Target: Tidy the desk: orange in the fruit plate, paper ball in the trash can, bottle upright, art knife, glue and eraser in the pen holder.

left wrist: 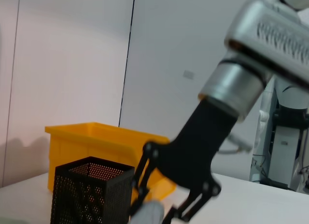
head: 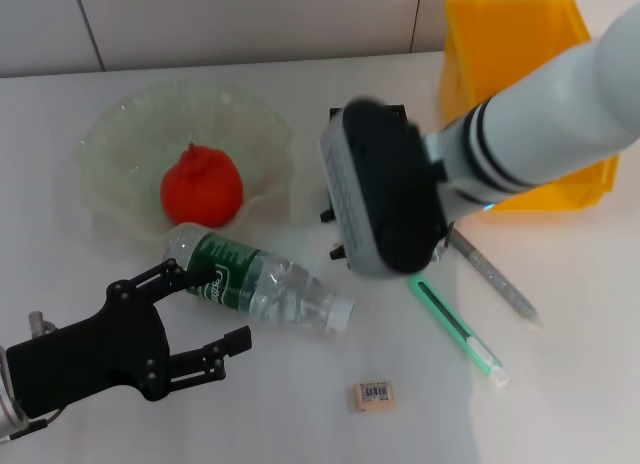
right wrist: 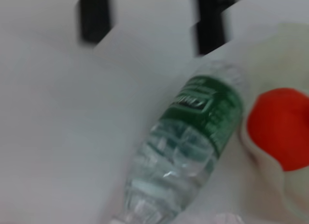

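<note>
Bottle [head: 258,285] lying flat on counter [head: 150,414] beside fruit plate [head: 120,134]; orange [head: 201,188] in plate. Left gripper [head: 205,319] jaws open near bottle. Right gripper [left wrist: 161,204] jaws closing.

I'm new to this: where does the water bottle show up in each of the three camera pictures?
Head view: the bottle lies on its side, centre-left, its base against the fruit plate.
Left wrist view: not in it; only the pen holder, trash can and right arm show.
Right wrist view: the bottle lies diagonally across the middle.
Shared landmark: the orange beside the bottle's base.
</note>
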`<state>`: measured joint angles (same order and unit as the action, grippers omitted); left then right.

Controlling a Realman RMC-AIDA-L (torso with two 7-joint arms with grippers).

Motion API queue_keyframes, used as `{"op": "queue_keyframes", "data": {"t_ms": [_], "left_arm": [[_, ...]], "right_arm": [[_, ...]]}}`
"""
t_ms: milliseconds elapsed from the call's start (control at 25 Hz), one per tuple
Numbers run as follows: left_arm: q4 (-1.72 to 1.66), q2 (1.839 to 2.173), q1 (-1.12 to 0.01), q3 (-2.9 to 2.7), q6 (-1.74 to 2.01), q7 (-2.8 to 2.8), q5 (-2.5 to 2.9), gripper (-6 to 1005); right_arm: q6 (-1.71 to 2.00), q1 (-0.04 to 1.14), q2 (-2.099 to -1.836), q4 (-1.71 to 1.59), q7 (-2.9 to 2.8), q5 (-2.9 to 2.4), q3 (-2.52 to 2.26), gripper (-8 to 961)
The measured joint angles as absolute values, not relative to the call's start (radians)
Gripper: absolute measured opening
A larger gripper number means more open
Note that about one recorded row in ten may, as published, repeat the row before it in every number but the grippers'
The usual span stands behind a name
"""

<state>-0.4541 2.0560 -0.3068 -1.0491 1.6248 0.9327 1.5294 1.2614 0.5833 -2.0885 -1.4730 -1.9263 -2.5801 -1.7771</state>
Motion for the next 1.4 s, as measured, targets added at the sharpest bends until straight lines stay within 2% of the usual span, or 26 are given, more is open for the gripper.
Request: {"op": "queue_keyframes", "data": {"t_ms": [120, 320, 600, 880, 1120, 1320, 1400], "left_arm": [[-0.454, 2.057, -0.306, -1.049, 1.626, 0.928, 1.529, 860], [-0.454, 2.057, -0.305, -1.049, 1.628, 0.924, 1.53, 860], [-0.457, 2.058, -0.308, -1.051, 1.64, 0.922, 1.538, 860], [-0.456, 2.059, -0.31, -1.051, 1.642, 0.922, 1.55, 860], [-0.461, 2.059, -0.314, -1.051, 1.646, 0.922, 1.554, 860], [-0.463, 2.059, -0.312, -1.051, 1.65, 0.922, 1.554, 860], [-0.463, 2.059, -0.311, -1.051, 1.651, 0.922, 1.554, 860]], "right_arm": [[1.412, 0.579, -2.086, -1.61, -2.013, -2.492, -1.63, 365], [1.461, 0.545, -2.085, -1.781, -2.153, -2.474, -1.473, 364], [1.425, 0.491, -2.084, -1.822, -2.277, -2.48, -1.217, 362], [1.361, 0.439, -2.081, -1.693, -2.282, -2.477, -1.005, 360], [1.197, 0.457, -2.075, -1.409, -2.243, -2.478, -0.975, 359], [1.145, 0.474, -2.076, -1.309, -2.24, -2.477, -0.97, 358], [1.145, 0.475, -2.076, -1.305, -2.239, -2.474, -0.969, 402]]}}
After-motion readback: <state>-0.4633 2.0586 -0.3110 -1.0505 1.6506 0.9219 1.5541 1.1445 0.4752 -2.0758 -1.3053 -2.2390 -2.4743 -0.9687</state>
